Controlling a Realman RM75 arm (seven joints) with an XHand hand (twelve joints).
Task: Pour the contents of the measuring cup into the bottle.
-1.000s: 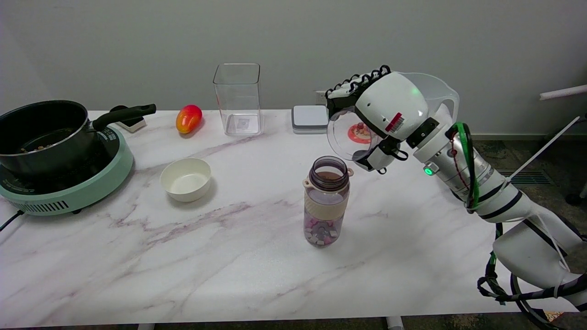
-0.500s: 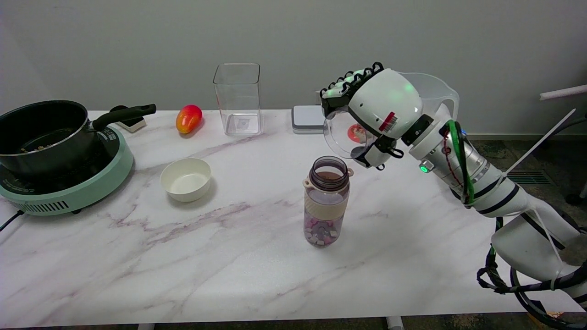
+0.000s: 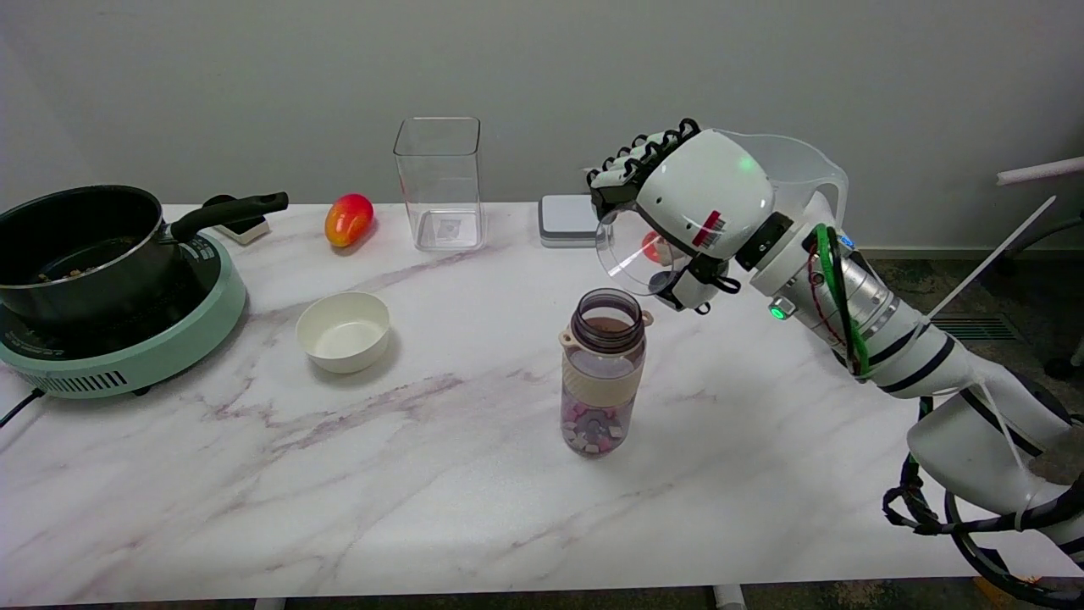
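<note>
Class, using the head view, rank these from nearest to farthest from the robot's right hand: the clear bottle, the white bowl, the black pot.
From the right hand:
1. Clear bottle, just below-left of it.
2. White bowl, mid-table, further left.
3. Black pot, far left on the green cooker.

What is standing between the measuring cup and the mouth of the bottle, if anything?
Nothing visible. The right robot hand holds the clear measuring cup in the air, up and to the right of the bottle. The bottle's mouth has no cap on it, and only open air lies between it and the cup.
</note>
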